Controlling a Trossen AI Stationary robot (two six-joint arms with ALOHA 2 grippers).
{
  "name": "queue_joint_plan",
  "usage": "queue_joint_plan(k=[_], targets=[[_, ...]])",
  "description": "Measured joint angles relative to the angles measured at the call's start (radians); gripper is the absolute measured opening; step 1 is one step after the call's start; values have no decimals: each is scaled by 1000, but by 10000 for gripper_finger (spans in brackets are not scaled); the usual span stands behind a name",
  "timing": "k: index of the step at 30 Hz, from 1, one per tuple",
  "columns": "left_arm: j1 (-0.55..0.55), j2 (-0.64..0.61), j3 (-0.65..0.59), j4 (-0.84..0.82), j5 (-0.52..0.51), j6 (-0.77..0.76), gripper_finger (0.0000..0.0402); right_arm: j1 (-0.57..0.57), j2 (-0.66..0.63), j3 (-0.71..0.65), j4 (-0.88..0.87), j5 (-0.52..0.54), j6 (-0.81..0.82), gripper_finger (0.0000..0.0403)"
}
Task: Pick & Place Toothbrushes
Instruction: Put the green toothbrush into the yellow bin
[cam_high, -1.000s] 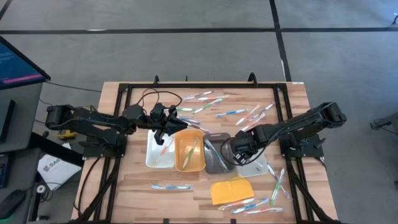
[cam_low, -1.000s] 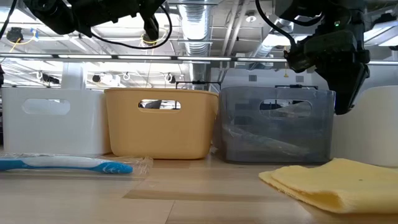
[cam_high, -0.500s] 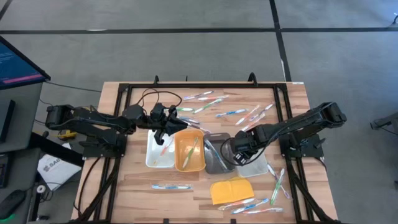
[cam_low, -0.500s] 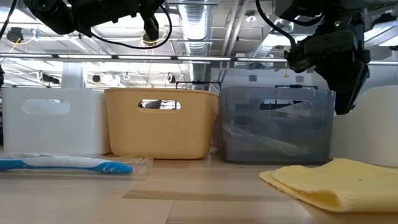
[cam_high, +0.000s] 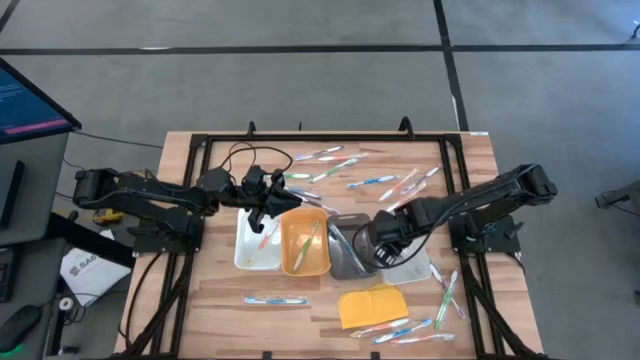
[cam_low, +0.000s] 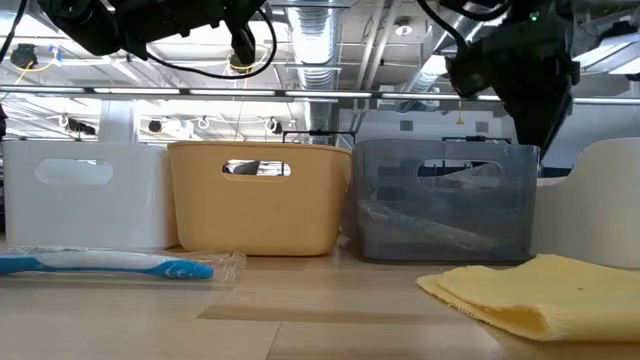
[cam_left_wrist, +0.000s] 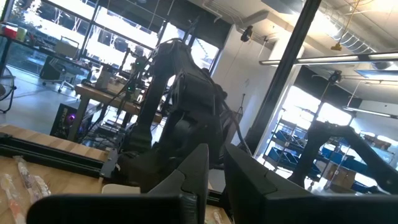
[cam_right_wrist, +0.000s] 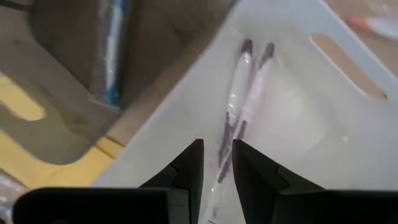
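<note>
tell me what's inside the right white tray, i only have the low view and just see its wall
observer: The right wrist view shows two wrapped toothbrushes lying side by side in the white tray.
operator: is the right gripper holding one
observer: No. The right gripper hangs over that tray with its fingers a little apart and nothing between them.
operator: anything in the grey tray
observer: One blue toothbrush lies in the grey tray.
</note>
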Motion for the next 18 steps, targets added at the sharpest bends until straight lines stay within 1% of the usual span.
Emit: queue_joint_plan(k=[5, 10, 18], targets=[[0, 0, 0, 0, 0, 0, 44, 1, 0, 41, -23, 0, -51, 79], [0, 0, 0, -1, 0, 0, 44, 8, -4, 101, -83, 0, -89, 78], [0, 0, 0, 0, 0, 0, 44, 26, -10, 234, -155, 3, -169, 72]])
